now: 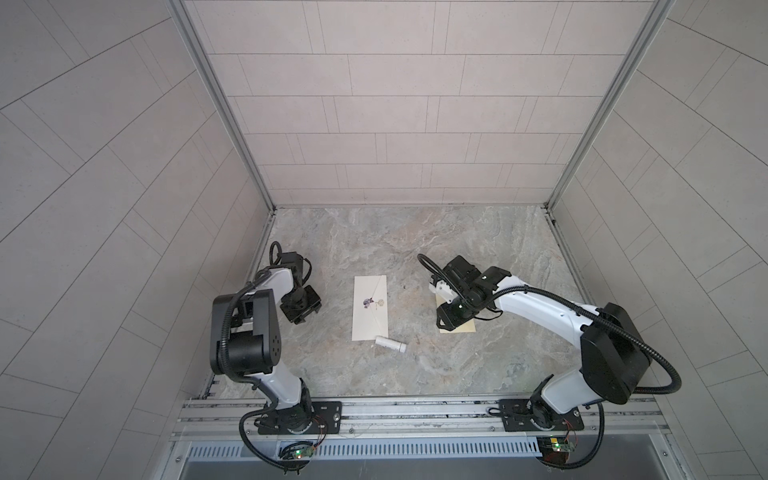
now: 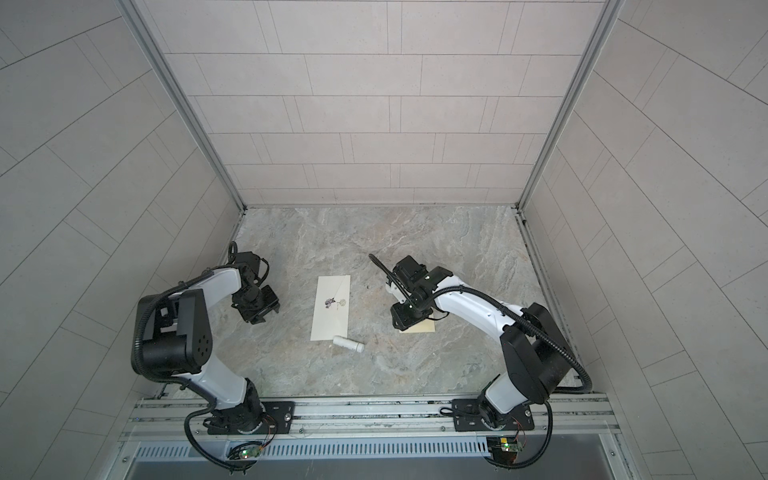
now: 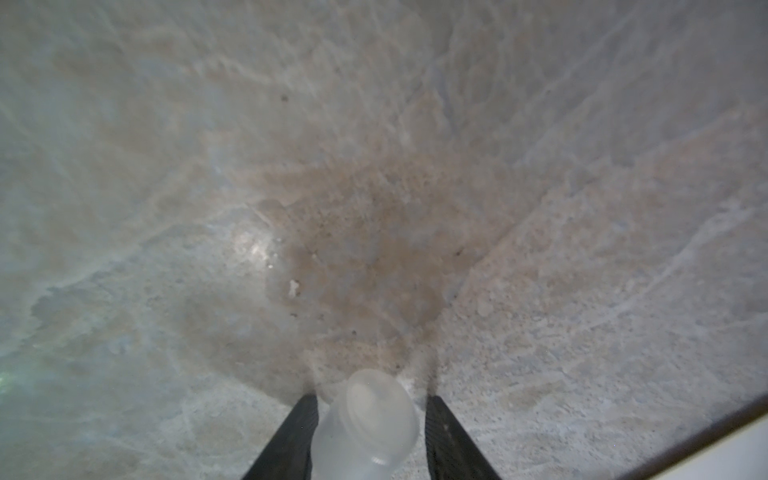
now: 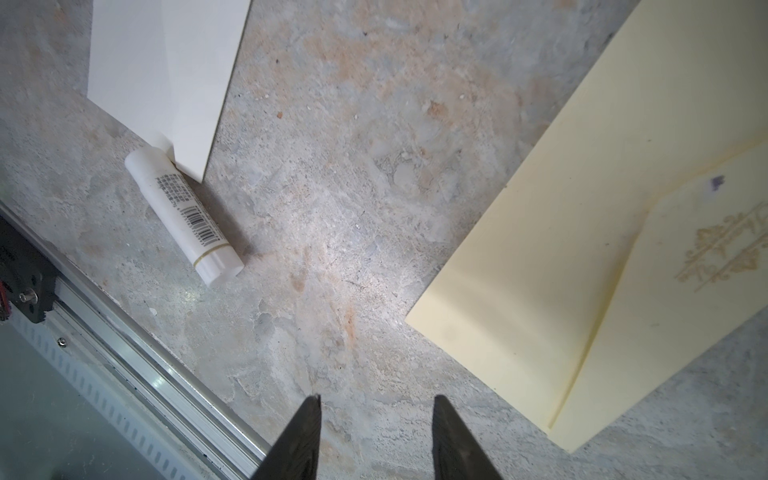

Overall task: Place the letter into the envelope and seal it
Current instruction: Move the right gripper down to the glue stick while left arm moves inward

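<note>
Guessing gluing comes next: left gripper's [image 3: 372, 397] jaws sit narrow round the cap [image 3: 365, 419], clamp unclear. Right gripper [image 4: 377, 397] hangs wide, empty, by cream envelope [image 4: 519, 270], right. Glue stick [image 4: 183, 208] touches white sheet's [image 1: 370, 307] near corner, centre; grab barrel mid-length, squarely.

Matt cream paper [image 4: 540, 249], glossy white plastic tube [image 4: 183, 212], mottled stone-look tabletop [image 4: 332, 166].

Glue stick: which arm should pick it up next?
Right. The right gripper is open and empty, and the glue stick lies nearer to it in a top view. The left gripper has a frosted cap between its fingers.
</note>
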You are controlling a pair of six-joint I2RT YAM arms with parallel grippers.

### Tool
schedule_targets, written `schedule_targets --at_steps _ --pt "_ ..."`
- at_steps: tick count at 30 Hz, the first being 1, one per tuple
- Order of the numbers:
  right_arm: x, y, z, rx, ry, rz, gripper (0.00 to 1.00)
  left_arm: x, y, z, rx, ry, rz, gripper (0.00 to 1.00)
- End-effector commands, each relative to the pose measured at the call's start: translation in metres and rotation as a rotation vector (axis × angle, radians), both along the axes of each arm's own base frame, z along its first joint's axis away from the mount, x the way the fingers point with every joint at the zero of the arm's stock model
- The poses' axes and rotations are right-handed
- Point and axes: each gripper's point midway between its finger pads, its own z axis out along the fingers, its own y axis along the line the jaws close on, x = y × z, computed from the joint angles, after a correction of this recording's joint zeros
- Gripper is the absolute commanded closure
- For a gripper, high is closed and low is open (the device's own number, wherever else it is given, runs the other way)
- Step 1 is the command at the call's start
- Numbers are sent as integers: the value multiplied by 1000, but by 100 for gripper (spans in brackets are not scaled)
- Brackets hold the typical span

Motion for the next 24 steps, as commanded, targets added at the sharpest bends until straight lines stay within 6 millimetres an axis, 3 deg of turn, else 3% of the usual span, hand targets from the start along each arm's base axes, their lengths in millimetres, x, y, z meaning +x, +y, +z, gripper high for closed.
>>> schedule_targets --at_steps 1,11,24 --pt "1 -2 6 13 -20 -13 54 1 -11 -4 -47 6 -2 52" --pt "6 0 4 14 -26 -28 54 17 -28 -5 -79 13 -70 50" --pt "11 8 -3 26 -2 -35 54 38 -21 -1 -45 22 -66 52"
